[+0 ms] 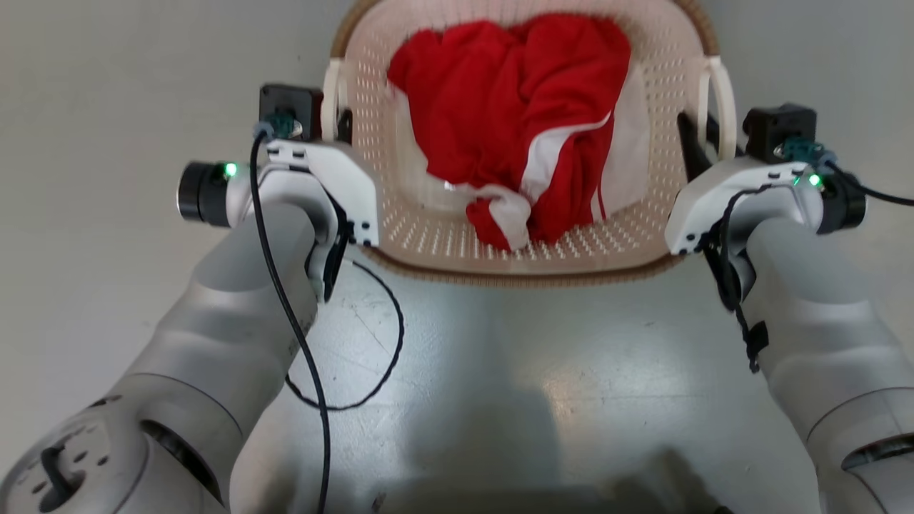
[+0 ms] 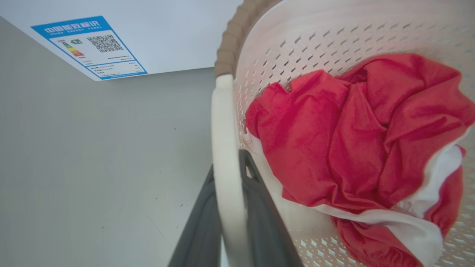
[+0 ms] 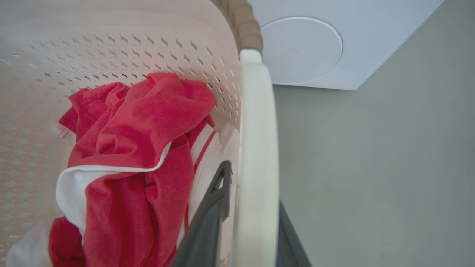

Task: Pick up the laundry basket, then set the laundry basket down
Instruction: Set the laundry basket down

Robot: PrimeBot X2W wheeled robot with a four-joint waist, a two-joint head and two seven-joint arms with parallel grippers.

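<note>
Both grips were on. My left gripper [image 2: 228, 167] was closed down narrow w/ one finger on each side of the laundry basket [image 1: 528, 275]'s left handle [image 2: 224, 129], pinching that white loop. My right gripper [image 3: 254, 185] did the same on the basket's right handle [image 3: 258, 111]: one finger inside the loop next to the cloth, the other outside, jaws a bit wider than on the L but clamped on the plastic.

The basket sat square between my two wrists, near rim toward my body. Red-and-white clothes [image 1: 514, 121] were heaped inside it. The grey floor [image 1: 500, 357] lay under & around it, and a white appliance [image 2: 167, 37] stood just beyond its far end. Couldn't tell how far the basket's base was off the floor.

So, my read: set-down step, grasp done, lowering in progress. The next move needed both arms going down together, same rate, same height, b/c the loops are thin & smooth and a tilt could let one slide through my fingers. For the set-down: lower it flat, and open up only once the base sits.
</note>
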